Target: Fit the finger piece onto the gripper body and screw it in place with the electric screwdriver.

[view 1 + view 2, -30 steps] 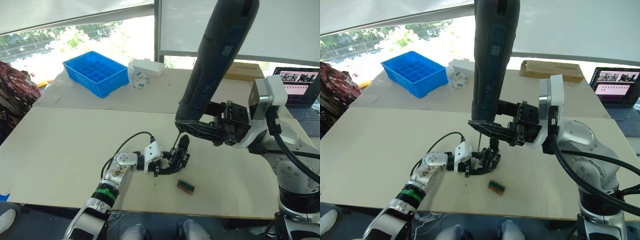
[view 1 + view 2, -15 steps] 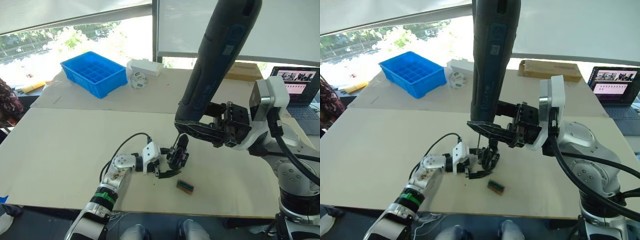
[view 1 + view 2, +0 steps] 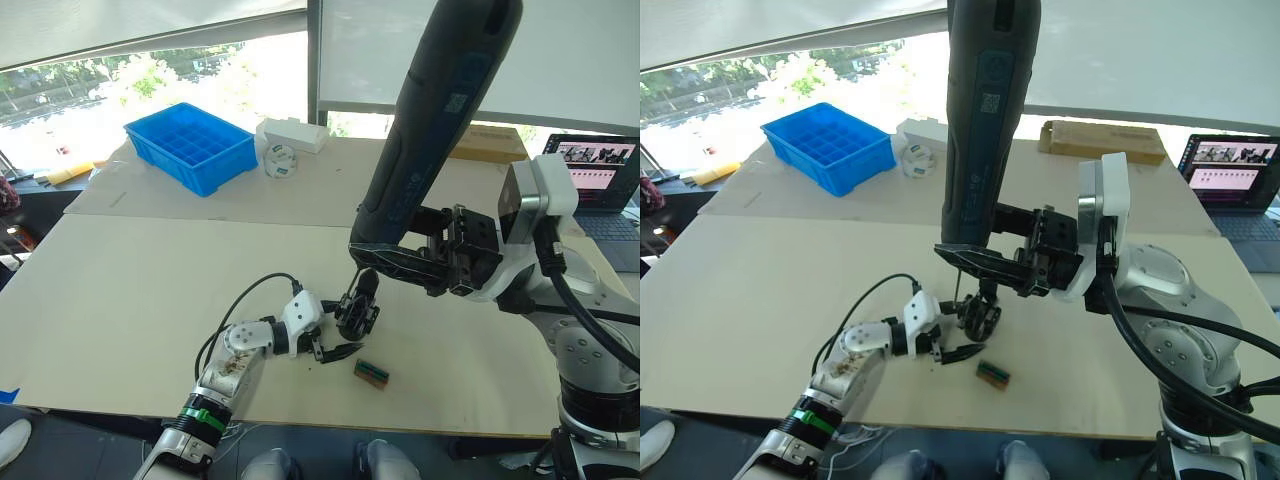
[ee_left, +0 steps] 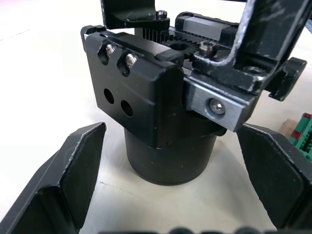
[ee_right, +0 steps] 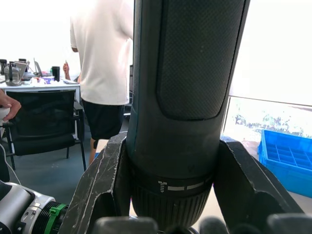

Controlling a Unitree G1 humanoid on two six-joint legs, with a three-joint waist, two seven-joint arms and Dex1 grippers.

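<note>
The black gripper body (image 3: 357,308) stands on its round base on the light table (image 3: 140,290), seen close in the left wrist view (image 4: 161,112). A pointed black finger (image 3: 367,283) rises from its top; I cannot tell the finger piece apart from the body. My left gripper (image 3: 345,328) is open, its fingers (image 4: 73,170) on either side of the base with gaps. My right gripper (image 3: 378,256) is shut on the electric screwdriver (image 3: 430,130), held upright. Its thin bit (image 3: 959,285) points down just above the body.
A small green-and-tan block (image 3: 371,372) lies just in front of the body near the front edge. A blue bin (image 3: 190,145), a white box (image 3: 293,133) and a tape roll (image 3: 281,160) sit at the back left. A cardboard box (image 3: 1102,140) and a laptop (image 3: 598,175) are at the back right. A person (image 5: 102,63) stands beyond.
My left forearm has drawn back toward the table's front edge, and the gripper's fingers now stand off the body. The screwdriver has hardly moved. A person at the left edge has gone.
</note>
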